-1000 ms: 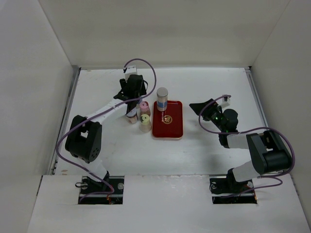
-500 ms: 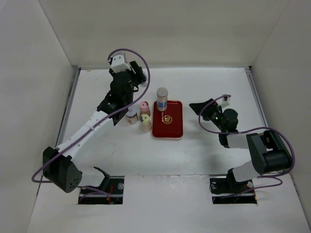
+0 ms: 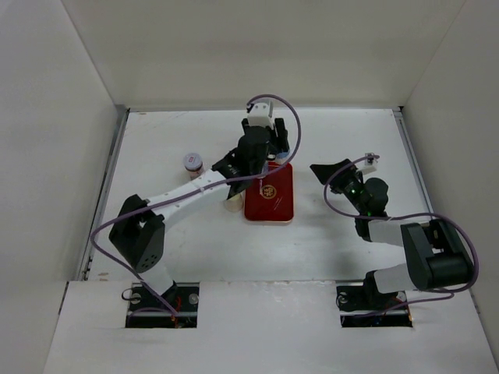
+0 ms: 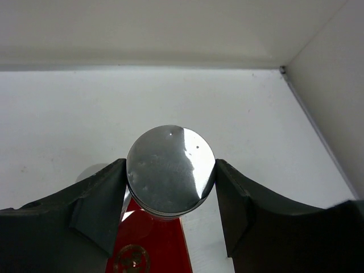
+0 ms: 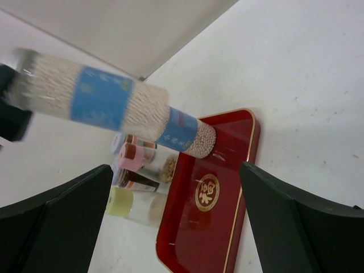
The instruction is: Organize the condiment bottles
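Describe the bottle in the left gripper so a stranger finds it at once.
Find the red tray mid-table. Over its far end the left gripper clamps a tall blue-labelled bottle with a silver cap. Only it is held; the jars beside the tray are shorter, pink-, yellow- or white-lidded.

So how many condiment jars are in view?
6. A silver-capped jar in the left gripper above the red tray; a blue-labelled jar standing on its far end; pink-lidded jar, brown-filled jar, yellow-lidded jar clustered off its left edge; lone jar farther left. None looks hidden.
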Robot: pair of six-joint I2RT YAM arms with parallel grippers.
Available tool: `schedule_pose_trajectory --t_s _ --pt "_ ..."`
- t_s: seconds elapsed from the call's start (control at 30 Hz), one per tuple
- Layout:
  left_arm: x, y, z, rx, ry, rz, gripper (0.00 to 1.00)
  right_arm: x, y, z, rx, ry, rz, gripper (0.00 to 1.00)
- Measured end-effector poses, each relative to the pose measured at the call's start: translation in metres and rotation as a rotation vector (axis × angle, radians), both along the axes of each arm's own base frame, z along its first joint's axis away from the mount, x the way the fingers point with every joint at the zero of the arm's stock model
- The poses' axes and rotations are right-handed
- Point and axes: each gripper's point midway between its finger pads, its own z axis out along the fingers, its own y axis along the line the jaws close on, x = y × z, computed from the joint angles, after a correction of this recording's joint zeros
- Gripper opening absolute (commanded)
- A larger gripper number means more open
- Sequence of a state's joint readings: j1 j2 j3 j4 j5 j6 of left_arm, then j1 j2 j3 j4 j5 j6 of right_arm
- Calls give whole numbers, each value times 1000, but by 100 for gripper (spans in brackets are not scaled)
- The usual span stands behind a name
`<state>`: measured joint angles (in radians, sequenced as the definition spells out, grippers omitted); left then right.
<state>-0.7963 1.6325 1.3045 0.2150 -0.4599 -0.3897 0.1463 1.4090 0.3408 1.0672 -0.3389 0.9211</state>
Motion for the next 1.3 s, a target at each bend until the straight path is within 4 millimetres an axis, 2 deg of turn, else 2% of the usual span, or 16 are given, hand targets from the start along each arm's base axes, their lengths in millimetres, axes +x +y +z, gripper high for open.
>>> schedule_pose_trajectory --t_s 0.07,0.17,0.6,0.8,1.13,1.3 --pt "1 -9 -21 38 27 -16 30 0 -6 2 1 -8 -21 100" --pt "2 -16 -40 76 48 -30 30 1 -9 2 1 -9 -38 100" --pt "4 -49 -91 199 48 -90 31 1 -10 2 2 -9 -42 100" --pt "6 -51 -101 224 45 -90 31 1 -10 2 4 -8 -42 100" --pt "12 -49 -95 225 11 -66 32 1 -10 0 4 -4 -42 100" --pt "15 -50 -106 242 17 -60 32 1 -10 0 4 -4 -42 100"
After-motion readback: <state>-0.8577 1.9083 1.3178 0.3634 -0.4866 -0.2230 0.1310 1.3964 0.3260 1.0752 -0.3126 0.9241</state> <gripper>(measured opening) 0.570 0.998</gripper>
